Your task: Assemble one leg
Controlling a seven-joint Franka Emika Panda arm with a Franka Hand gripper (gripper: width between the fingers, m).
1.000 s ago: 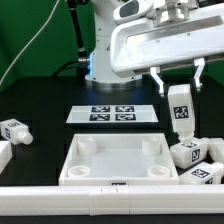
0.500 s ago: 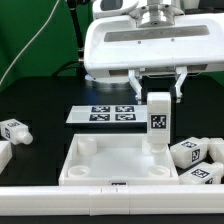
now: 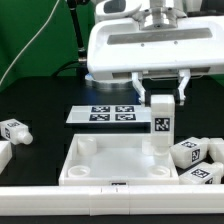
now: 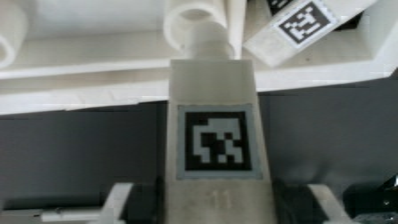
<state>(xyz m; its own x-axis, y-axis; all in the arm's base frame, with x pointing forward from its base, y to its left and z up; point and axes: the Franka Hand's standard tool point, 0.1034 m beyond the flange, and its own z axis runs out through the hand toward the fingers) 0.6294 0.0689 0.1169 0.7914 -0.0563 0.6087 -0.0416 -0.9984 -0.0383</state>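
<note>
Gripper fingers are clamping the leg upright, peg downward, aiming it at the panel's near corner on the exterior view's right.

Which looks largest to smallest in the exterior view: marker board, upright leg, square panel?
1. square panel
2. marker board
3. upright leg; it and the board look close, so that order is unsure.

the leg, a square black-and-white tag on its side, is clamped between the pincer fingers, its narrower peg end over the white panel, a second tagged leg beyond, dark surface alongside.
</note>
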